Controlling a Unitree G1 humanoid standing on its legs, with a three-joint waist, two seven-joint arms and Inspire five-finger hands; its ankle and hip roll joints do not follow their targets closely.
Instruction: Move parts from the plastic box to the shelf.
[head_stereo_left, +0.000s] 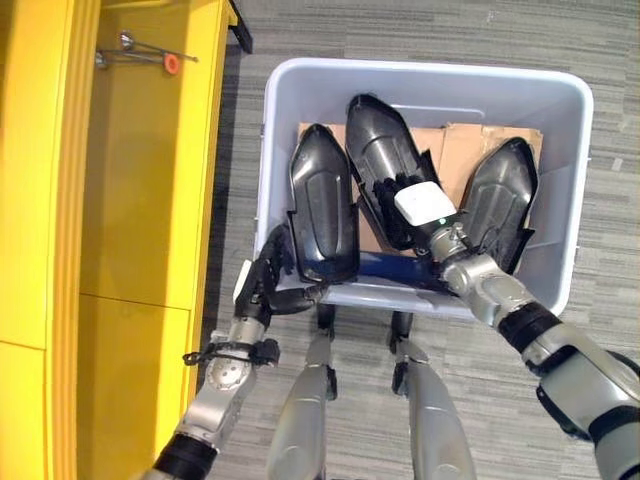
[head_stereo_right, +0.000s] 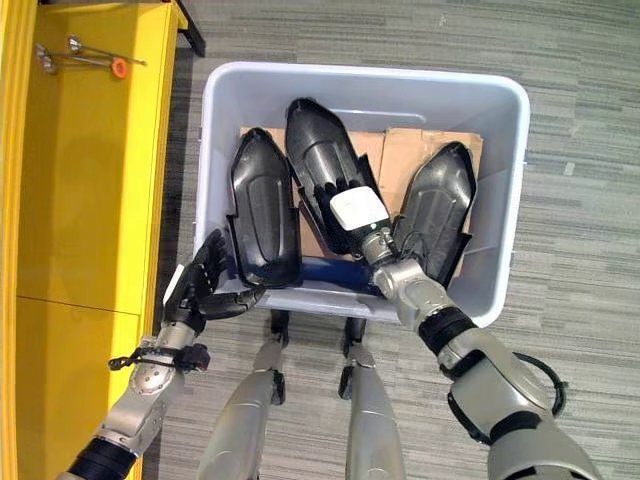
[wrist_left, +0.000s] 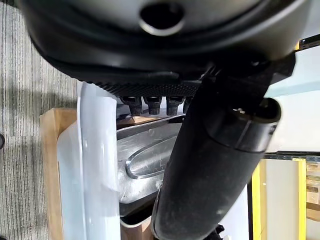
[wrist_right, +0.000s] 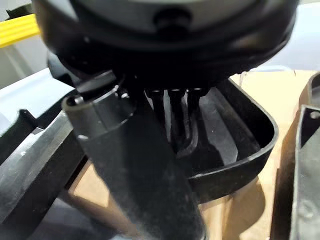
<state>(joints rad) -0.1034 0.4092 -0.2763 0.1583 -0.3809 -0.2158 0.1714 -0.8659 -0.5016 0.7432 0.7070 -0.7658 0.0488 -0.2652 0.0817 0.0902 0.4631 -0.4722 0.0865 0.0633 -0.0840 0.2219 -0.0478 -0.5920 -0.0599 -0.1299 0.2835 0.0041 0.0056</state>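
Reaching my right hand (head_stereo_left: 425, 208) into plastic box (head_stereo_left: 560, 110), fingers spread inside middle part (head_stereo_left: 375, 140). My left hand (head_stereo_left: 272, 280) relaxed, unclosed, at box's near rim beside left part (head_stereo_left: 322, 200). Third part (head_stereo_left: 500, 195) just right of right hand. Yellow shelf (head_stereo_left: 150, 200), beyond left hand, bears none; three left.

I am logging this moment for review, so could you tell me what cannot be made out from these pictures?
- Right robot hand: in the eye views its white-covered back hides whether the fingers grip the middle part.
- Plastic box floor: the three black parts and cardboard cover it.
- Left robot hand: contact with the left part is unclear at the box's near wall.
- Yellow shelf: cut off by the picture's edge.
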